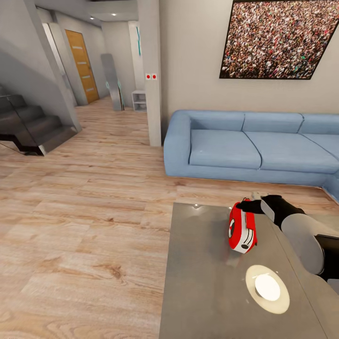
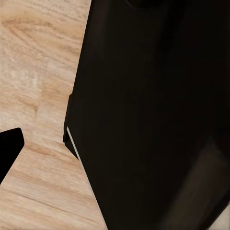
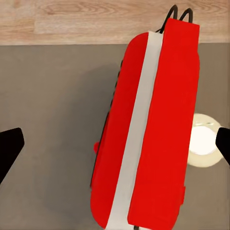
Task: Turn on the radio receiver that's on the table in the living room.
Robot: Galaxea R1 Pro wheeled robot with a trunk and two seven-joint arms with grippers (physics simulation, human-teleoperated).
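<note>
Head view: one red radio [image 1: 242, 227] is standing on edge near the far edge of the grey table [image 1: 202, 282], toward its left side; no lettering is legible on it. One white disc [image 1: 267, 288] is lying nearer the right edge. The right gripper [image 1: 245, 205] is hovering at the radio's top.

Left wrist view: one black fingertip [image 2: 8, 147] is showing over wood floor [image 2: 38, 72]; whether this gripper is spread, I cannot tell.

Right wrist view: fingertips [image 3: 9, 147] are spreading wide, holding nothing, either side of the radio's white-grey band [image 3: 139, 134]

head cam high, looking down over table [image 1: 207, 282] toward sofa [image 1: 249, 146]; right wrist cam close above radio receiver [image 3: 146, 129], shared with head.
</note>
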